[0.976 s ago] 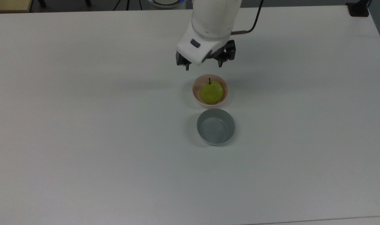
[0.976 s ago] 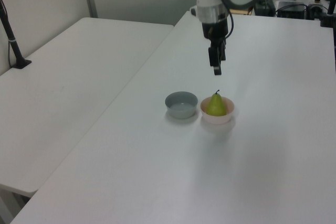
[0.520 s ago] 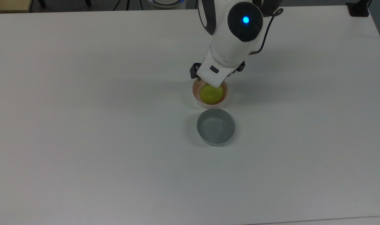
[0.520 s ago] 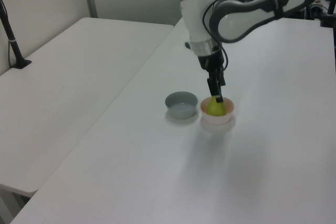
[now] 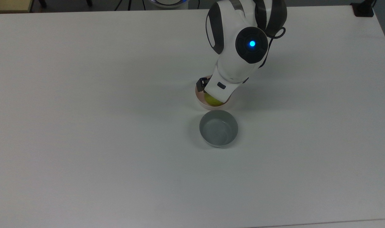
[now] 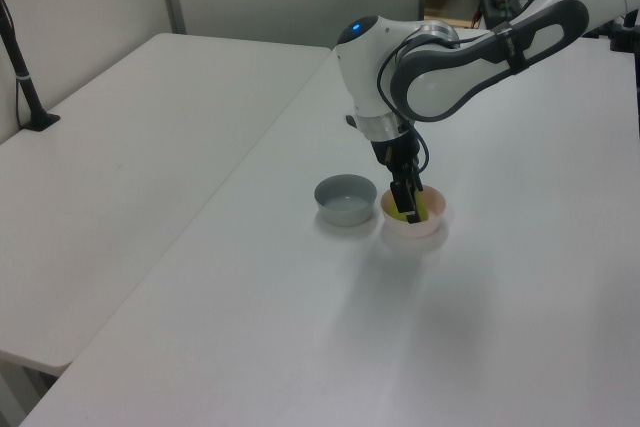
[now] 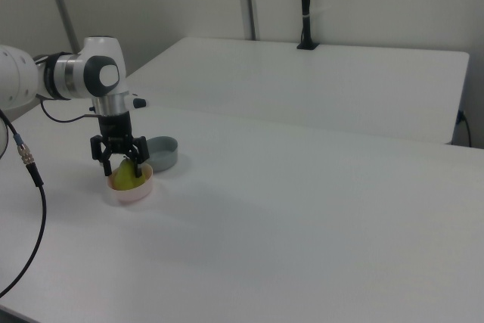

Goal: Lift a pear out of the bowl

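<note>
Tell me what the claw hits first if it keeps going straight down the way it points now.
Most likely the pear. The claw points down into the pink bowl, its fingers spread to either side of the fruit. Past the pear lies the bowl's floor. How much gap remains is unclear.

pear (image 7: 125,177): yellow-green, sitting inside the bowl; mostly covered from above, a sliver showing at (image 5: 212,100); its stem shows between the fingers.
pear pose: seems upright, though the view is poor.
bowl (image 7: 136,192): small, round, pale pink with a light rim, upright on the table.
bowl place: just beside the grey bowl (image 7: 162,153), rims nearly touching; toward the top view's top from it (image 5: 199,98), on the left view's right of it (image 6: 425,227).
</note>
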You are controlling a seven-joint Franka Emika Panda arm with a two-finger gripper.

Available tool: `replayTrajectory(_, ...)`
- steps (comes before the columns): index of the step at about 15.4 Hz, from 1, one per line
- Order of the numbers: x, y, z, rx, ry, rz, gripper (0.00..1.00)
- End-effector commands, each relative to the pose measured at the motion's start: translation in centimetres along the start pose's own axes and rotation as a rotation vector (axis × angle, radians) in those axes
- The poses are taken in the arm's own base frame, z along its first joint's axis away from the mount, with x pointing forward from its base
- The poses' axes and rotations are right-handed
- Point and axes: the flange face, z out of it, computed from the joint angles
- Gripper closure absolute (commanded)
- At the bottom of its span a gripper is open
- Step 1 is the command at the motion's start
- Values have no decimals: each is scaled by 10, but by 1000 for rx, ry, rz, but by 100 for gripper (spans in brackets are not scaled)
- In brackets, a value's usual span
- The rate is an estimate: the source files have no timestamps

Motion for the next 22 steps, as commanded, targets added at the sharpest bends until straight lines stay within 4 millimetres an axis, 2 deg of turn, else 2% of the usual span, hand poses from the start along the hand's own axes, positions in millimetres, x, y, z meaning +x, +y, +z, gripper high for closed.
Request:
replayTrajectory(1, -3, 10, -1, -6, 19, -24, 6)
replayTrajectory(2, -2, 10, 2, -14, 13, -25, 7)
replayTrajectory(5, 2, 10, 10, -17, 36, -20, 17)
replayTrajectory(6, 3, 11, 9, -17, 48, -13, 30)
replayTrajectory(7, 3, 12, 8, -15, 50, -3, 49)
replayTrajectory(9, 3, 15, 6, -17, 53, 1, 50)
replayTrajectory(12, -1, 26, -7, -10, 60, 12, 59)
replayTrajectory(16, -20, 30, -49, 1, 91, 13, 59)
replayTrajectory(18, -37, 41, -75, 17, 95, 20, 59)
replayTrajectory(20, -45, 49, -85, 21, 94, 18, 58)
replayTrajectory(22, -46, 65, -90, 26, 97, 36, 58)
